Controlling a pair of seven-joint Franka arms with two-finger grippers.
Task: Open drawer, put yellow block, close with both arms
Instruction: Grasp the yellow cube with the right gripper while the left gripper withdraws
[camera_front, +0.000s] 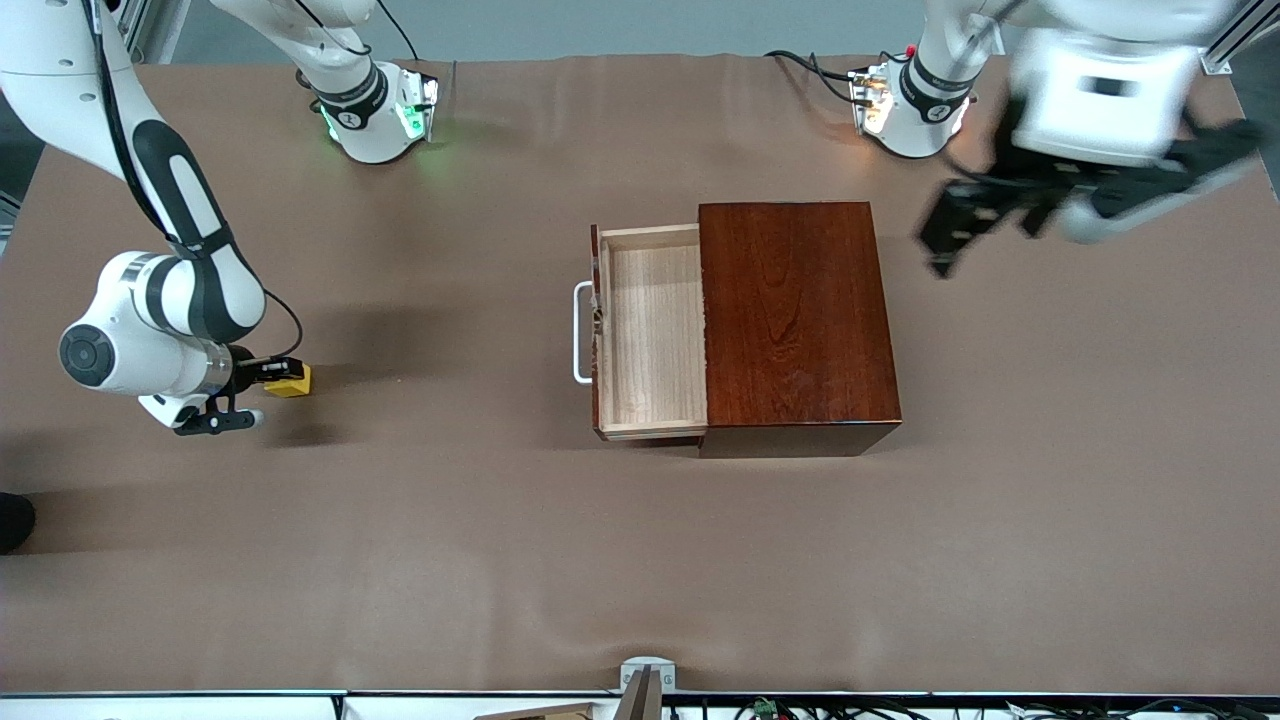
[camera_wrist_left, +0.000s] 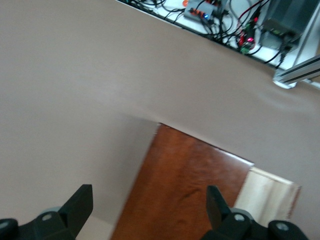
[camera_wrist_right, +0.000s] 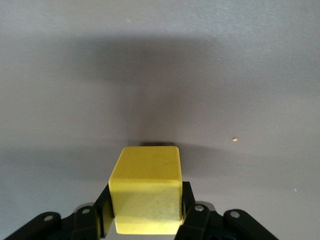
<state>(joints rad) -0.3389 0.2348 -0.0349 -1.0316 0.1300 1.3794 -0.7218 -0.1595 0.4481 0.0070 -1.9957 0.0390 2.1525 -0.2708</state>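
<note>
right gripper (camera_front: 268, 372) clenched on the block (camera_front: 289, 380) at the table (camera_front: 450, 540), near the right arm's end, left gripper (camera_wrist_left: 150, 210) spread wide, above the table beside the box (camera_front: 795, 320), drawer (camera_front: 650, 335) pulled out

Yellow block (camera_wrist_right: 146, 190) on table; pale drawer (camera_front: 652, 335) pulled open.

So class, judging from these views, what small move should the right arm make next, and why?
Probably lift: the right gripper is shut on the yellow block, which looks low at the table, and the drawer stands open and empty.
</note>
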